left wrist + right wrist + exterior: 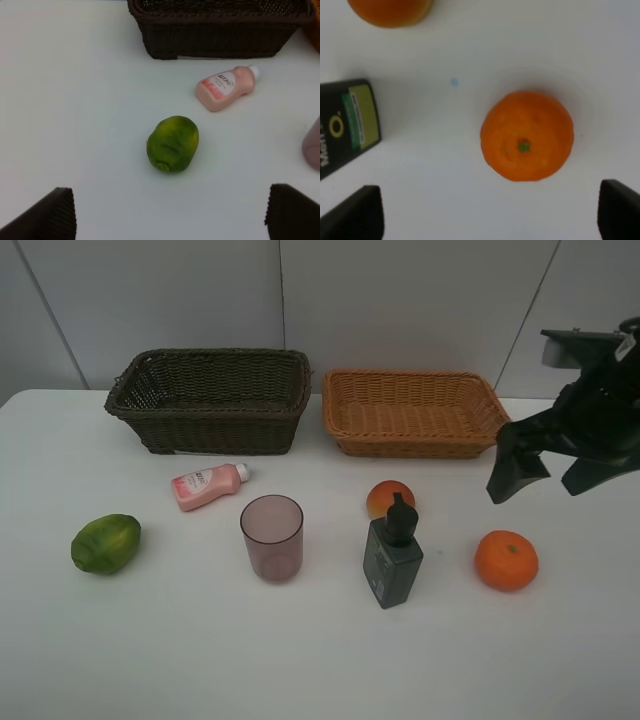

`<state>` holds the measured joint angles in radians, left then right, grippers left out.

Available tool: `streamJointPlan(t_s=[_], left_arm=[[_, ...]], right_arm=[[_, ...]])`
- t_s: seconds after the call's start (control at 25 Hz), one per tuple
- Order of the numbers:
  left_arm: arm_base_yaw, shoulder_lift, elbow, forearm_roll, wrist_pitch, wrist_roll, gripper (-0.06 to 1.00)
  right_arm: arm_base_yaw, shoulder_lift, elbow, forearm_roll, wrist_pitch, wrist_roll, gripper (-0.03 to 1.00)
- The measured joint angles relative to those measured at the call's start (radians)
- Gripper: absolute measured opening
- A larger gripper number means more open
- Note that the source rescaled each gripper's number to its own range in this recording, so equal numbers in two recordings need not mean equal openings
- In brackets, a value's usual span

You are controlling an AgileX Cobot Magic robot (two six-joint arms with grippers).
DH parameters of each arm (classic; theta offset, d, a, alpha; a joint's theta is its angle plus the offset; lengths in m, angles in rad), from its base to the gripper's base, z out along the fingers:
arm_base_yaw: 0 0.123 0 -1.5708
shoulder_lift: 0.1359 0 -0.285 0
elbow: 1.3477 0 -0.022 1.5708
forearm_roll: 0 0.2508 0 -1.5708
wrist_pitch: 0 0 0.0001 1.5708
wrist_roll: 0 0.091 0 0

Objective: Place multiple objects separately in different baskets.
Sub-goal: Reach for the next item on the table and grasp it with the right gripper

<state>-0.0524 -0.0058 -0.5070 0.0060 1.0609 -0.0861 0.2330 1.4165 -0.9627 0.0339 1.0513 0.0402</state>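
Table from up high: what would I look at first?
Probably the two woven baskets at the back, a dark brown basket on the left and a light orange basket on the right. Then the bright orange at the front right, with the black right gripper hovering open over it.

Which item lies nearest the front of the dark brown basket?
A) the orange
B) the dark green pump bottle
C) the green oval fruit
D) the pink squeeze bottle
D: the pink squeeze bottle lies on its side just in front of the dark brown basket, closer to it than anything else.
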Motion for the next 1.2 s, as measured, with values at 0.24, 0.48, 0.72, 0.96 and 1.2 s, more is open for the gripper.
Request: streamJointPlan(t_s=[0.24,0.48,0.72,0.96,1.2], left_arm=[[0.0,0.0,0.0,0.0,0.0,0.0,0.98],[0.0,0.0,0.0,0.0,0.0,0.0,0.98],[0.0,0.0,0.0,0.0,0.0,0.0,0.98],[0.0,0.0,0.0,0.0,0.0,0.0,0.98],[0.0,0.0,0.0,0.0,0.0,0.0,0.98]], right_arm=[[0.0,0.011,0.004,-0.042,0.019,0.0,0.88],[0.0,0.011,0.145,-0.042,-0.127,0.075,0.91],[0.0,0.011,0.237,-0.034,-0.289,0.196,0.98],[0.0,0.066,0.243,-0.044,-0.337,0.203,0.99],[0.0,0.157,0.243,-0.041,-0.396,0.203,0.99]])
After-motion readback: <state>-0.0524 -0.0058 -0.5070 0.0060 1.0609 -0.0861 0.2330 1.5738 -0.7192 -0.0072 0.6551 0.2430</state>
